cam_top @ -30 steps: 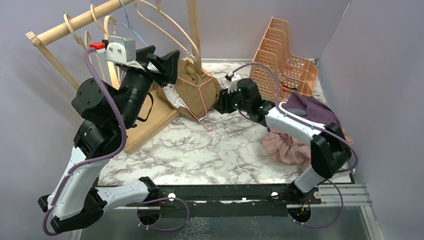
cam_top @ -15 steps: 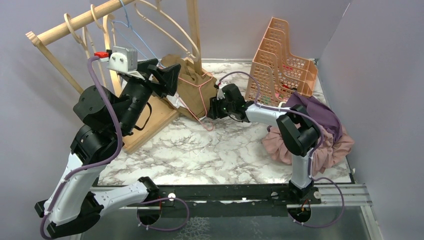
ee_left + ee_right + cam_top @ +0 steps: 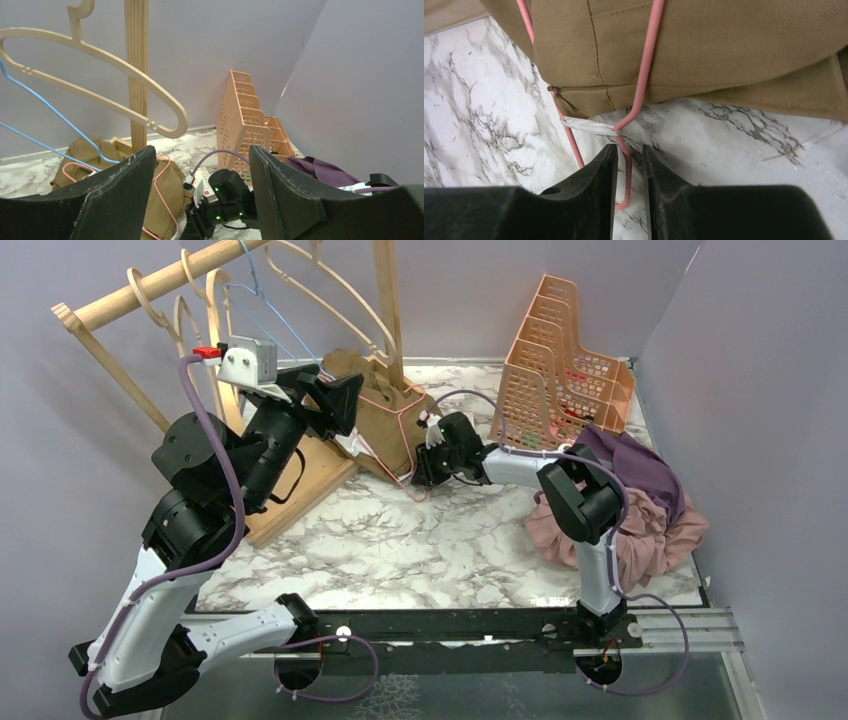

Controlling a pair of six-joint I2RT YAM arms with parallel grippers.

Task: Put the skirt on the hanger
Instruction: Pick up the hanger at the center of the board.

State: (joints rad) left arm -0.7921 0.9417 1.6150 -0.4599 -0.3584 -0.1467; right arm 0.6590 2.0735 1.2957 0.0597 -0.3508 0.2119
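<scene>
Khaki skirt (image 3: pixel 724 45), tight twill weave with stitched seams and a small zipper pull (image 3: pixel 559 97) at one edge, heaped and creased at back of marble-patterned tabletop (image 3: pixel 400 540), against foot of wooden rack (image 3: pixel 385 290). Far side of heap hidden behind left arm and rack post in top view. Thin pink wire hanger (image 3: pixel 646 60) lying across fabric, not threaded through it as far as visible; shoulder end down on tabletop just in front of skirt, white ribbon loop (image 3: pixel 591 126) knotted around wire near bend. Right claw (image 3: pixel 630 150) low at that shoulder end, black fingers nearly together with pink wire running between them; narrow gap on either side, so cannot tell whether wire actually pinched. Left claw (image 3: pixel 201 150) raised above skirt beside rack, fingers wide apart, holding nothing. Smooth pale wooden hangers (image 3: pixel 100 75) and a thin blue wire hanger (image 3: pixel 50 112) on rack rail, tops cut off by frame edge. Orange perforated plastic file holder (image 3: pixel 565 350) at back right, stepped shape. Soft pile of purple cloth (image 3: pixel 640 465) and pink ruffled cloth (image 3: pixel 570 535) at right edge, partly hidden by right arm. Small white label (image 3: pixel 205 187) with red mark on right wrist, too small to read; no other writing legible.
</scene>
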